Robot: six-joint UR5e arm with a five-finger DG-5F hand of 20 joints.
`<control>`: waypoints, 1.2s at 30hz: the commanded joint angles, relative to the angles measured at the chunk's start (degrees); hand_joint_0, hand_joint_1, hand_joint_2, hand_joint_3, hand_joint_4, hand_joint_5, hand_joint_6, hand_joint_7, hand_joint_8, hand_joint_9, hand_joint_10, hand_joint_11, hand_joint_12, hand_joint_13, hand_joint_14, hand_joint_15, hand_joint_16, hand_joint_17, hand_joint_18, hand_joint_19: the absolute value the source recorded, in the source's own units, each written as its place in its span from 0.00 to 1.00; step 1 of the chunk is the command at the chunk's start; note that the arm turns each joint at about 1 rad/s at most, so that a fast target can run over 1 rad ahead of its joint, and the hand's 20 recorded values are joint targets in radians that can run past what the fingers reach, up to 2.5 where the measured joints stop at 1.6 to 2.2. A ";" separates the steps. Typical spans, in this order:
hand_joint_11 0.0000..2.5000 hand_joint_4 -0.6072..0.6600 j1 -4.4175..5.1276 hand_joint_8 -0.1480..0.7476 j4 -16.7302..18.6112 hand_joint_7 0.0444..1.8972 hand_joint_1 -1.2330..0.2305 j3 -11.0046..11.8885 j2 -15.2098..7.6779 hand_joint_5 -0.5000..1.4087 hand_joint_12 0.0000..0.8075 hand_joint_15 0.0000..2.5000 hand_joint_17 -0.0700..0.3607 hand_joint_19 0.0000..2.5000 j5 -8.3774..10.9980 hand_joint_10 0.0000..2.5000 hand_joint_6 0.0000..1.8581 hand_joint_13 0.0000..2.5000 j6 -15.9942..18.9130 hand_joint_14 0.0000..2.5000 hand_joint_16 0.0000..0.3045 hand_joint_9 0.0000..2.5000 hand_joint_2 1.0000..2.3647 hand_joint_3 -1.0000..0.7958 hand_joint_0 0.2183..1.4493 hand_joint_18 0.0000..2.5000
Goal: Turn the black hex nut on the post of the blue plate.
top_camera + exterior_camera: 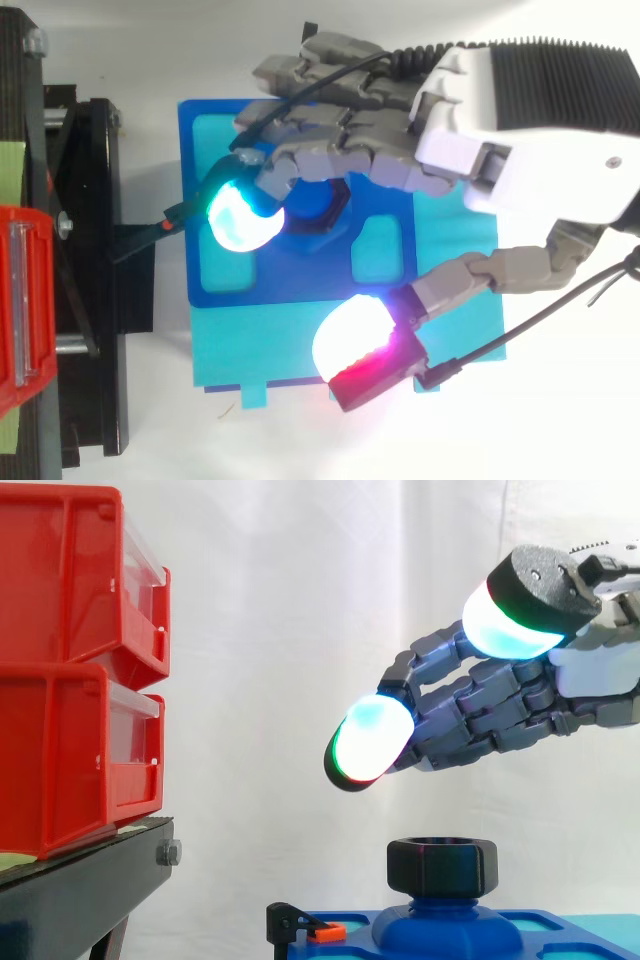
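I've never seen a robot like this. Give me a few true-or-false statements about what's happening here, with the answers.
1. The robot hand is gripping the black hex nut. False: it hovers above the nut with a clear gap, its fingers relaxed and holding nothing.
2. The nut sits on the post of the blue plate. True.
3. Two red bins are stacked at the left of the side view. True.
4. The bins stand on the blue plate. False: they stand on a black stand, apart from the plate.
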 commanded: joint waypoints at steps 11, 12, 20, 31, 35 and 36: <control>0.00 0.60 0.47 0.42 0.85 0.37 0.56 0.88 -1.88 0.14 0.45 0.00 0.45 0.00 -0.23 0.00 0.27 0.00 -2.24 0.00 0.18 0.08 0.00 0.28 0.19 0.00; 0.00 0.60 0.47 0.42 0.58 0.37 0.56 1.32 -2.32 0.14 0.45 0.00 0.45 0.00 -0.23 0.00 0.27 0.00 -2.24 0.00 0.18 0.08 0.00 0.28 0.20 0.00; 0.00 0.61 0.12 0.42 -3.11 0.38 0.56 5.63 -6.01 0.14 0.45 0.00 0.46 0.00 -1.73 0.00 0.27 0.00 -2.06 0.00 0.18 0.08 0.00 0.28 0.19 0.00; 0.00 0.61 -0.14 0.42 -3.81 0.39 0.57 5.63 -6.01 0.14 0.45 0.00 0.46 0.00 -2.25 0.00 0.27 0.00 -2.15 0.00 0.19 0.08 0.00 0.28 0.19 0.00; 0.00 0.61 -0.49 0.42 -4.95 0.40 0.57 5.63 -6.01 0.15 0.46 0.00 0.46 0.00 -3.75 0.00 0.27 0.00 -2.41 0.00 0.19 0.08 0.00 0.28 0.19 0.00; 0.00 0.61 -0.67 0.42 -5.31 0.40 0.57 5.63 -6.01 0.15 0.46 0.00 0.46 0.00 -4.19 0.00 0.27 0.00 -2.68 0.00 0.19 0.07 0.00 0.28 0.19 0.00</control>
